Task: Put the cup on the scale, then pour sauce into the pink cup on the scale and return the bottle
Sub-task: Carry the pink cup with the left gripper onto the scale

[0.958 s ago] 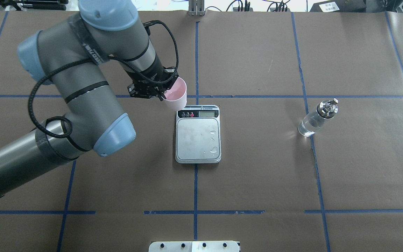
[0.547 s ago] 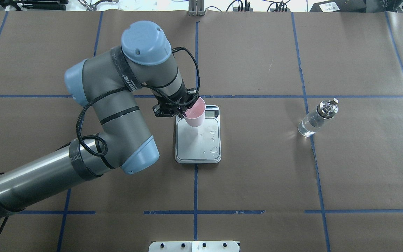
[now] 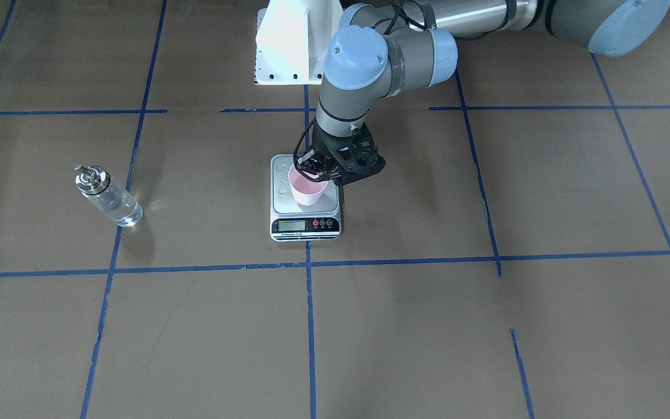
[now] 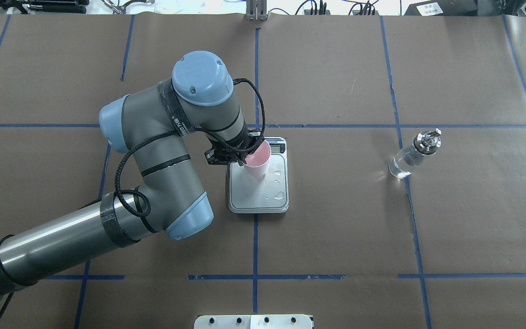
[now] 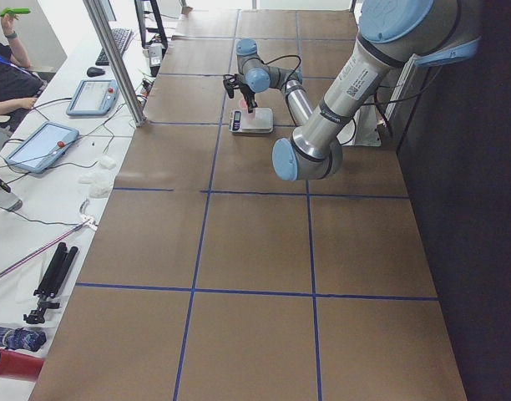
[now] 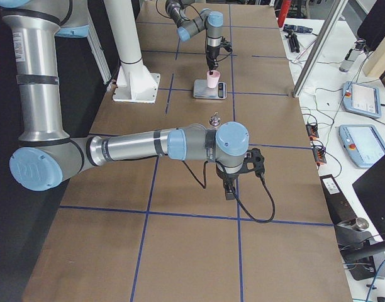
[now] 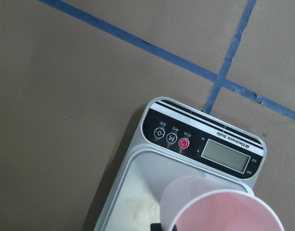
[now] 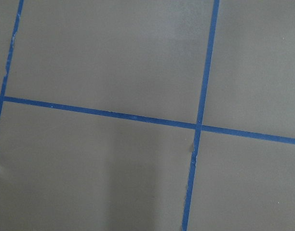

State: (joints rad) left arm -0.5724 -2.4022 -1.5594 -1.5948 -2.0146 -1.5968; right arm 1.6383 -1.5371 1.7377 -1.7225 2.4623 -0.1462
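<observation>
L gripper [image 4: 243, 159] clamped on cup [image 4: 258, 161] at the rim. Cup upright, mouth up, over scale [image 4: 256, 194] platform, display-end half. Base at or just above the steel, can't tell contact. Next move looks like straight down + release, no lateral shift needed imo. Then the bottle [image 4: 410, 157]: stands well apart on robot's right side, upright, spout up, R arm clearly nearer to it. R gripper [image 6: 229, 189] only shows in side cam, can't tell if apart or together
</observation>
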